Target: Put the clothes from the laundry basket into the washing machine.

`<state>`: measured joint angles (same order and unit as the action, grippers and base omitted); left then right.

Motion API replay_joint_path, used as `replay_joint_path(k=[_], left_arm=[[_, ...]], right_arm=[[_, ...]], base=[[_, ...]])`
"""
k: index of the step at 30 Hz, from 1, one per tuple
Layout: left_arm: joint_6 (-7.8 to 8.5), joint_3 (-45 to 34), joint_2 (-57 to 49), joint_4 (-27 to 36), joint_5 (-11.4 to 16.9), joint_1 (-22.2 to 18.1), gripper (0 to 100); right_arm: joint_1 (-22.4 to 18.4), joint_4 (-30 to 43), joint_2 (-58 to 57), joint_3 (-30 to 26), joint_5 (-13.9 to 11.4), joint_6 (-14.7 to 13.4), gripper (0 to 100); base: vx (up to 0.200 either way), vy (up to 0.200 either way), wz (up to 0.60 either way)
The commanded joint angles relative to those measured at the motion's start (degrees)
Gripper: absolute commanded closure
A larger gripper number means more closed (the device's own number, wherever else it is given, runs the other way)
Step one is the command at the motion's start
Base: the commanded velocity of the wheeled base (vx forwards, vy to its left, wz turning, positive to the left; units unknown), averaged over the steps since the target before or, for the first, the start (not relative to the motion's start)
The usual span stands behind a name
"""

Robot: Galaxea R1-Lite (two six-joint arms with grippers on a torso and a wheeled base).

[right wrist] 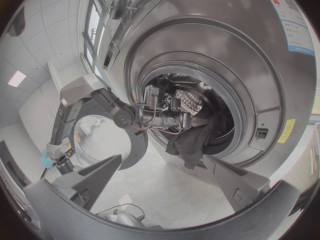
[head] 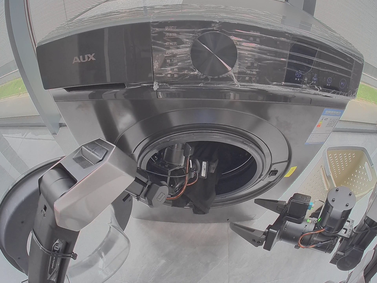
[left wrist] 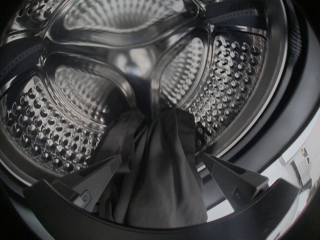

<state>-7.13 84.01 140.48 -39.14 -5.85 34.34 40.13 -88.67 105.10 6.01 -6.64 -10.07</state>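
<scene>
Entry: loading step, one garment in hand's reach.

My left pincer [left wrist: 160,157] is inside the mouth of the dark grey front-loading washing machine [head: 235,111], fingers spread wide. They pinch nothing. The dark grey cloth garment [left wrist: 163,184] lies between them, untouched by either fingertip as far as the left wrist view shows.

Garment position: part of it rests on the floor of the perforated steel drum [left wrist: 126,14], and the rest drapes over the opening's lower lip. In the head view a fold hangs down outside the front panel, above the pale tiled floor [head: 188,248]. I judge it half loaded, not fully in.

My right pincer [head: 244,213] is spread too and empty. It hovers low in front of the machine, to the right of the opening, near the cream perforated plastic laundry basket [head: 347,166].

The round glass door [right wrist: 100,140] stands swung open on the left side.

Progress: one garment delivered to the opening and let go. Left to do: push the hanging fold inside. I cannot tell the basket's contents, since I see only its wall, so any further clothes are unconfirmed.
</scene>
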Motion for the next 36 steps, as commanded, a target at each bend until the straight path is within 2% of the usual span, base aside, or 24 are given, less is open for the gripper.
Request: replay_joint_path(k=[1,3,6,9,15,16,21,27,34,35,36], left_arm=[[1.15,-4.6,-3.2,0.7,0.8,0.5,0],[1.42,-5.0,-3.2,1.0,0.9,0.5,0],[2.74,-6.2,-2.9,3.8,1.1,0.3,0],[2.91,-6.5,-2.6,5.2,2.5,0.3,0],[3.62,-5.9,0.2,5.0,2.6,0.4,0],[3.62,-5.8,0.7,5.0,2.5,0.4,100],[4.32,-5.5,2.3,4.8,2.5,0.1,100],[4.23,-5.3,3.1,4.2,2.6,0.1,100],[2.3,1.0,3.3,-1.3,2.0,0.2,100],[0.72,4.2,4.6,-4.4,1.5,0.2,100],[0.1,6.0,5.5,-5.9,0.9,0.1,100]], right_arm=[[0.1,0.0,-0.1,0.1,0.0,0.0,0],[0.1,0.0,-0.1,0.1,0.0,0.0,0],[0.1,0.0,-0.1,0.1,0.0,0.0,0],[0.5,0.0,-0.1,0.1,0.1,0.0,0],[0.6,0.0,-0.1,0.1,0.0,0.0,0],[0.6,0.0,-0.1,0.1,0.1,0.0,0],[0.7,0.0,-0.2,0.1,0.1,0.0,0],[0.7,0.0,-0.2,0.3,0.0,0.0,0],[0.8,0.0,-0.2,0.3,0.1,0.0,0],[0.8,0.0,-0.2,0.4,0.0,0.0,0],[0.8,0.0,-0.2,0.4,0.0,0.0,0]], base=[[0.0,0.0,0.0],[0.0,0.0,0.0],[0.0,0.0,0.0],[0.0,0.0,0.0],[0.0,0.0,0.0],[0.0,0.0,0.0],[0.0,0.0,0.0],[0.0,0.0,0.0],[0.0,0.0,0.0],[0.0,0.0,0.0],[0.0,0.0,0.0]])
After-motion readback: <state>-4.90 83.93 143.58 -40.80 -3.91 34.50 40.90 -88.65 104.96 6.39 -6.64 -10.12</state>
